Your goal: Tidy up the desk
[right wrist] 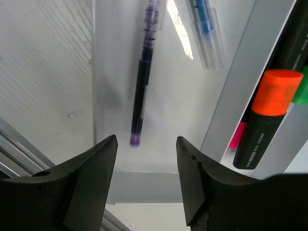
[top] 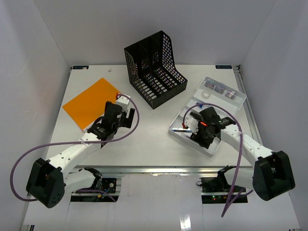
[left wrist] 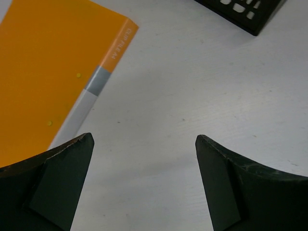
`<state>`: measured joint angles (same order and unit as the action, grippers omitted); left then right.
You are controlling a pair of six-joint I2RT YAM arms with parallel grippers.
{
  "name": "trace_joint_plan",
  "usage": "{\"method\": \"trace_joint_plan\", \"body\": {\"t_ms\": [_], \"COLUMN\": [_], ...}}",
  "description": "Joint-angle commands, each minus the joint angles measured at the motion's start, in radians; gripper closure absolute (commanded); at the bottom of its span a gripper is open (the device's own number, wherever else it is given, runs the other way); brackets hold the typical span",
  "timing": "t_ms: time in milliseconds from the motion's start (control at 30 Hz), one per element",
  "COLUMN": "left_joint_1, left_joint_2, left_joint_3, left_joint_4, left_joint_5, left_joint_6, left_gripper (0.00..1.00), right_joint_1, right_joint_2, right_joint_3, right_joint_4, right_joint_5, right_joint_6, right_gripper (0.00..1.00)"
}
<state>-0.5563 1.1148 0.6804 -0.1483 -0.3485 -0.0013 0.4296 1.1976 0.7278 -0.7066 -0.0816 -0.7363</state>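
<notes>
The white desk (top: 159,134) holds an orange folder (top: 91,102) at the left, also in the left wrist view (left wrist: 45,72). My left gripper (top: 126,102) (left wrist: 144,144) hangs open and empty just right of the folder's spine. A white compartmented tray (top: 233,102) lies at the right. My right gripper (top: 189,126) (right wrist: 147,144) is open over the tray's near end, above a purple pen (right wrist: 142,91) lying in a compartment beside a blue pen (right wrist: 202,24). Orange (right wrist: 267,115), pink (right wrist: 237,135) and green (right wrist: 302,86) highlighters lie in the neighbouring compartment.
A black mesh file rack (top: 154,70) stands at the back centre; its corner shows in the left wrist view (left wrist: 245,14). Small items, including a tape roll (top: 206,93), lie in the tray's far end. An aluminium rail (top: 159,169) runs along the desk's near edge.
</notes>
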Motion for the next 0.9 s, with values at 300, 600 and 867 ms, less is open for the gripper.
{"method": "trace_joint_plan", "body": {"t_ms": [300,600,867], "left_joint_1": [0.214,0.253,0.754], "left_joint_2": [0.312,0.438,0.301], "left_joint_3": [0.124,0.217,0.215], "left_joint_4": [0.113,0.152,-0.203], "left_joint_5": [0.149,0.027,0.265], "left_joint_6": [0.414,0.330,-0.600], "left_gripper": [0.14,0.05,0.02], "right_joint_1": [-0.065,-0.140,-0.180], "right_joint_2": [-0.096,-0.001,0.024], "right_joint_3": [0.225,0.234,0.195], "right_joint_4": [-0.025,0.026,0.025], "right_joint_5": [-0.328,-0.737,-0.848], "right_joint_6": [-0.068,-0.056,-0.068], "right_gripper": [0.23,0.22,0.21]}}
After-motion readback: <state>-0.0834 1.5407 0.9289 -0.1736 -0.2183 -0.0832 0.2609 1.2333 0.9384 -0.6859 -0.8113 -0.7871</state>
